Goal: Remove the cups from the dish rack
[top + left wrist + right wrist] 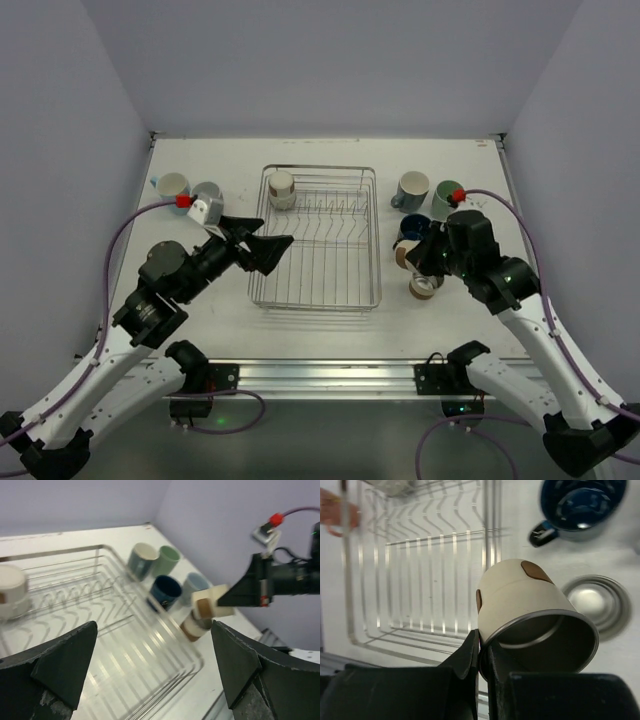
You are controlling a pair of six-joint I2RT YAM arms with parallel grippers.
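From above, the right jaws pinch a cream cup (404,255) just beside the right edge of the dish rack (315,306), near the navy mug (410,228). We judge the step to be setting it down, so we would lower it upright onto a bare patch of the white table (395,322), apart from its neighbours, before letting go. The left jaws hang spread over the rack's left side, and one tan cup (281,188) sits in its far left corner. Pale lilac walls (330,60) close in the table on three sides. In the left wrist view the spread jaws frame the dish rack (75,549), with the cream cup (212,602) beyond it. In the right wrist view the jaws, pressed onto the wall of the cream cup (520,600) at its rim, carry it tilted, mouth toward the camera, so we should level it first.
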